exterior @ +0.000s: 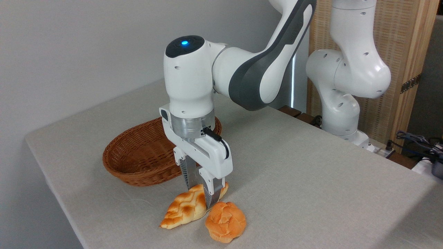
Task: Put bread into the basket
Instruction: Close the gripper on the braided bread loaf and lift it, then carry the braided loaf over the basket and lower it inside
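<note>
Gripper (pixel 201 194) pinching bread (pixel 188 206) across its upper end, on table (pixel 311 180), basket (pixel 138 155) just behind, bun (pixel 225 221) beside.

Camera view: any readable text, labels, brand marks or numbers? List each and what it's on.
None readable.
Robot arm: white and grey shells, no logo or lettering visible; only a blue light on top of the wrist.
Gripper: no markings visible.
Bread, bun, basket, table: plain, no labels.
Gear at the right edge: too small and cut off to show any print.
</note>
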Controlling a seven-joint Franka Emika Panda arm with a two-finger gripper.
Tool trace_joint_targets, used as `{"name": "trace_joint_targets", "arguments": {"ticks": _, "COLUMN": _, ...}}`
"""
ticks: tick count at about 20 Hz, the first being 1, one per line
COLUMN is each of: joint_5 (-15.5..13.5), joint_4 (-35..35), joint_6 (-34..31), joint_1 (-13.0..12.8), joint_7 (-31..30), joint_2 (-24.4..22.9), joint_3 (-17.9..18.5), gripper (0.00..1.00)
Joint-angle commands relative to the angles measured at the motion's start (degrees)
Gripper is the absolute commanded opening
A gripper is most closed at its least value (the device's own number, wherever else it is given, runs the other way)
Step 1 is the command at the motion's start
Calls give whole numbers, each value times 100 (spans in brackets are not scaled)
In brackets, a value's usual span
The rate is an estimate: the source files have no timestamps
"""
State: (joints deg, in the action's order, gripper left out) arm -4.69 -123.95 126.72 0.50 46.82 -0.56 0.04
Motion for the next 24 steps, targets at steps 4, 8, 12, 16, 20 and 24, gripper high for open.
{"name": "trace_joint_targets", "arguments": {"ticks": 4, "joint_5": -93, "joint_4": -60, "joint_6": 133, "joint_1": -15, "joint_7": 117, "joint_2": 21, "joint_3": 22, "gripper": 54}}
{"name": "trace_joint_targets", "arguments": {"ticks": 8, "joint_5": -102, "joint_4": 11, "joint_6": 133, "joint_1": -15, "joint_7": 90, "joint_2": 4, "joint_3": 40, "gripper": 54}}
{"name": "trace_joint_targets", "arguments": {"ticks": 12, "joint_5": -338, "joint_4": 431, "joint_6": -94, "joint_1": 3, "joint_7": 29, "joint_2": -5, "joint_3": 101, "gripper": 54}}
{"name": "trace_joint_targets", "arguments": {"ticks": 16, "joint_5": -611, "joint_4": 1248, "joint_6": -1085, "joint_1": 38, "joint_7": 11, "joint_2": 39, "joint_3": 110, "gripper": 54}}
{"name": "trace_joint_targets", "arguments": {"ticks": 20, "joint_5": -1034, "joint_4": 1908, "joint_6": -2114, "joint_1": 38, "joint_7": -243, "joint_2": 4, "joint_3": 31, "gripper": 54}}
{"name": "trace_joint_targets", "arguments": {"ticks": 24, "joint_5": -1052, "joint_4": 1936, "joint_6": -2240, "joint_1": 12, "joint_7": -611, "joint_2": -75, "joint_3": -697, "gripper": 55}}
